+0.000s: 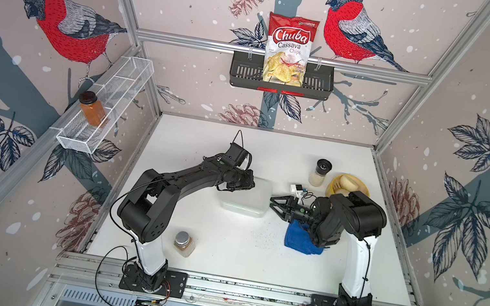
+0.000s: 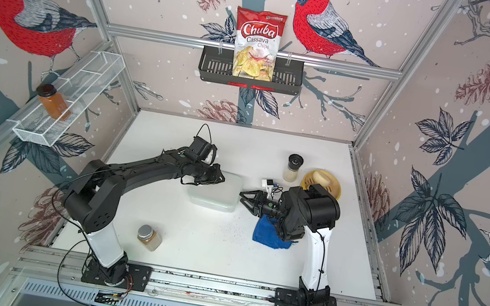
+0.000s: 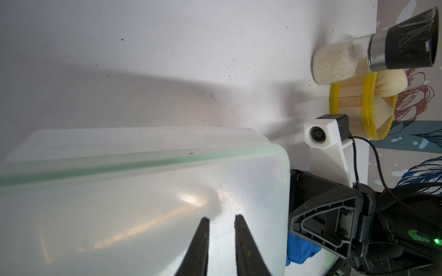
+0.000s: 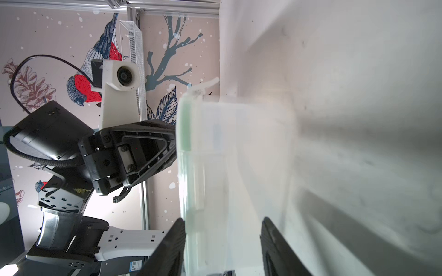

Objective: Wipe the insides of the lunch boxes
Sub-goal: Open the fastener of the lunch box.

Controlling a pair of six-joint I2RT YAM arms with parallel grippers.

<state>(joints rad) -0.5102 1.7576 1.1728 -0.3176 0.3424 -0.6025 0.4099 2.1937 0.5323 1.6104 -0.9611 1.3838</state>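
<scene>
The lunch box (image 1: pixel 245 201) (image 2: pixel 215 198) is a translucent whitish tub in the middle of the table, and its lid with a green seal (image 3: pixel 143 203) is on. My left gripper (image 1: pixel 253 184) (image 3: pixel 221 218) reaches over the box's left end. Its tips are a narrow gap apart just above the lid, with nothing between them. My right gripper (image 1: pixel 272 201) (image 4: pixel 223 221) is at the box's right end. One of its fingers lies on the lid edge and the other by the base, so the box end (image 4: pixel 239 155) fills its jaws. A blue cloth (image 1: pixel 299 241) (image 2: pixel 266 234) lies on the table under the right arm.
A black-capped grinder (image 1: pixel 320 174) and a yellow steamer basket (image 1: pixel 347 183) stand behind the right arm. A spice jar (image 1: pixel 185 244) stands front left, near the left arm's base. Dark crumbs (image 1: pixel 263 235) dot the table beside the cloth. Wall shelves hold an orange jar (image 1: pixel 93 108) and a chips bag (image 1: pixel 287 50).
</scene>
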